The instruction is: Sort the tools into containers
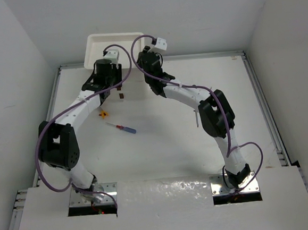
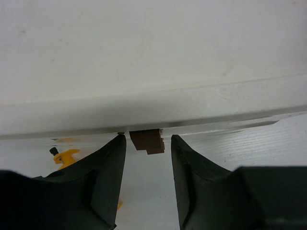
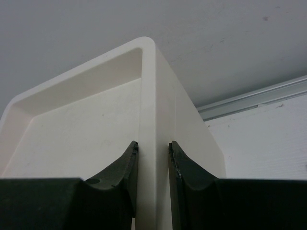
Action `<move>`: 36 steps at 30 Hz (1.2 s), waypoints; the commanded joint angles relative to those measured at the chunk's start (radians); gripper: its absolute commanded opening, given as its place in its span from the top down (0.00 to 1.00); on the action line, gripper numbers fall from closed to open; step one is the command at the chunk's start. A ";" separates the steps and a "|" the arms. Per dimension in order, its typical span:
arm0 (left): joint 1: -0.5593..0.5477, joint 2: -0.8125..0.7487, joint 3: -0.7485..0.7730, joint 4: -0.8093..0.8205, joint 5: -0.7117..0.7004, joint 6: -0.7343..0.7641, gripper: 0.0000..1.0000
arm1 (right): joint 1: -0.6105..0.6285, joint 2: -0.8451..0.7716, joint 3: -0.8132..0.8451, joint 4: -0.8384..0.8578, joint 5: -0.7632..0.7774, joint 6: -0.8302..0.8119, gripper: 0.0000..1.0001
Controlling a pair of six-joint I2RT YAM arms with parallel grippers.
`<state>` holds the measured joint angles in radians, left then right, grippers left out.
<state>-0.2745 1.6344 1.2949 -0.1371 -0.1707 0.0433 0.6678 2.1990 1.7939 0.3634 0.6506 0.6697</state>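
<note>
Left wrist view: my left fingers (image 2: pixel 147 143) stand apart, with a brown block (image 2: pixel 148 140) on the tabletop seen between them. There is a slim gap on either side and no contact seen. The yellow-orange plastic piece (image 2: pixel 64 157) lies on the tabletop (image 2: pixel 249 139) left of the fingers, partly cut off by one.

Right wrist view: my right fingers (image 3: pixel 153 146) are clamped on the box's tray rim, at its corner.

Top view: both pairs of fingers are hidden from above. The blue-and-red screwdriver (image 1: pixel 121 128) lies back toward my base from the left fingers, apart from the box.
</note>
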 commanded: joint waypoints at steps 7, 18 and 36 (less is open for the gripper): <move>-0.009 0.015 0.058 0.082 -0.067 -0.022 0.73 | 0.050 0.007 -0.057 -0.142 -0.085 0.001 1.00; -0.012 0.005 0.087 0.080 -0.087 -0.022 0.69 | 0.049 0.004 -0.068 -0.141 -0.085 -0.005 1.00; -0.019 -0.076 0.029 0.108 -0.040 0.004 1.00 | 0.049 -0.008 -0.088 -0.130 -0.086 0.054 1.00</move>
<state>-0.2886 1.6634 1.3357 -0.1909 -0.2256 0.0238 0.6685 2.1872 1.7603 0.4007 0.6514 0.6746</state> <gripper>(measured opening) 0.040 0.253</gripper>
